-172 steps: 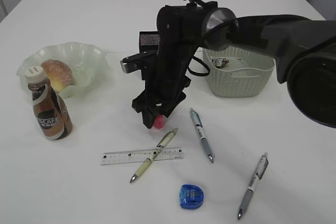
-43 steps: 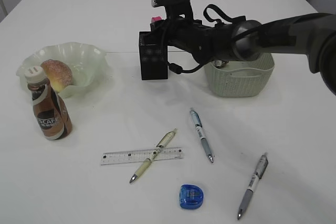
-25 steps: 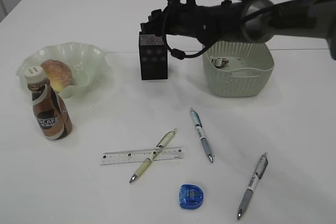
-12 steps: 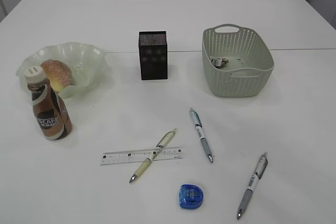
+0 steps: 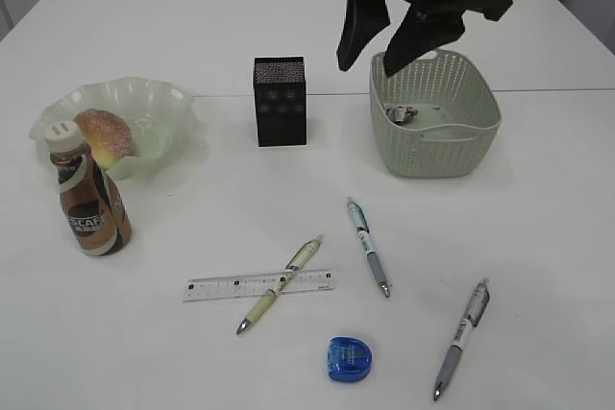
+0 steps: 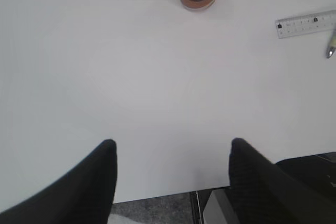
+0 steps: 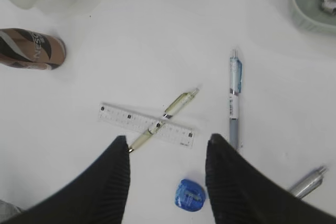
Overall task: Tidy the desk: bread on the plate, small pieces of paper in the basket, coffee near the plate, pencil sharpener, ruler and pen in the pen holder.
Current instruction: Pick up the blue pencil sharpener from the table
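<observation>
On the far left of the desk [image 5: 192,26] the plate [image 5: 163,103] holds the bread [image 5: 106,134], whose lower left is hidden behind the cap of the coffee [image 5: 88,201], which stands upright just in front of the plate. The left gripper [image 6: 170,174] appears only in its own wrist view, high over bare desk at the near edge, fingers spread with nothing between them; that view cuts off the top of the bottle and most of the ruler. The pen holder [image 5: 280,101] stands upright mid-desk; its inside cannot be seen. In front lies the ruler [image 5: 259,285] with an olive pen [image 5: 281,286] lying slantwise across it, then a blue-grip pen [image 5: 368,246] and the blue pencil sharpener [image 5: 349,359] nearest the front edge. The right gripper [image 5: 378,50] hangs high above the desk at the basket's left rear corner, jaws apart and empty; its arm is cut off by the top of the frame and hides part of the rim. The basket [image 5: 442,156] holds one piece of paper [image 5: 402,114] against its left inner wall; a second cannot be made out. A grey pen [image 5: 463,338] lies farthest right.
</observation>
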### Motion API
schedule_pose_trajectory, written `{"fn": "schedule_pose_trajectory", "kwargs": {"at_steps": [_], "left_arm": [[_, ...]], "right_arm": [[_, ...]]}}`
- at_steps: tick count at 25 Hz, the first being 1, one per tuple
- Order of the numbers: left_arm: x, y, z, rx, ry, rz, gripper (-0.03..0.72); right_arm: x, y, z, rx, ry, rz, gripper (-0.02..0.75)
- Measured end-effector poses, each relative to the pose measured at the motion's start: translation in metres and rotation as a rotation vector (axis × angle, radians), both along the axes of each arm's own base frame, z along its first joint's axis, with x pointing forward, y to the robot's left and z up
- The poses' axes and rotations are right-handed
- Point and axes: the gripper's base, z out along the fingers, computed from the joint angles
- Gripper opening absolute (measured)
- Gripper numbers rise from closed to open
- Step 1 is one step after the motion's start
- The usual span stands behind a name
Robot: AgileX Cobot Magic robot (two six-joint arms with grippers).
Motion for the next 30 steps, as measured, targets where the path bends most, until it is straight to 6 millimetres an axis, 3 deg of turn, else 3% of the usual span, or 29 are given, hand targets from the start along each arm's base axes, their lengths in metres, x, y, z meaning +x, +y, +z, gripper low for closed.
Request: {"fn": "schedule_pose_trajectory", "kwargs": {"at_steps": [4,9,16,24,30], "left_arm": [[-0.001,-0.002,0.0,-0.024,0.006,-0.004,0.486],[-0.001,-0.002,0.0,-0.028,0.009,-0.005,0.486],[-0.001,-0.003,0.0,-0.036,0.011,-0.006,0.486],[-0.001,-0.003,0.0,-0.038,0.012,-0.007,0.479],[-0.001,-0.004,0.0,-0.041,0.013,-0.007,0.478]], "right_arm": [[-0.013,0.019,-0.015,-0.002,0.069,0.023,0.353],[-0.038,0.041,-0.057,-0.066,0.211,0.088,0.353],[-0.065,0.031,-0.119,-0.167,0.435,0.022,0.353],[-0.073,0.029,-0.134,-0.157,0.513,-0.039,0.366],[-0.068,0.036,-0.158,-0.159,0.585,-0.056,0.519]]}}
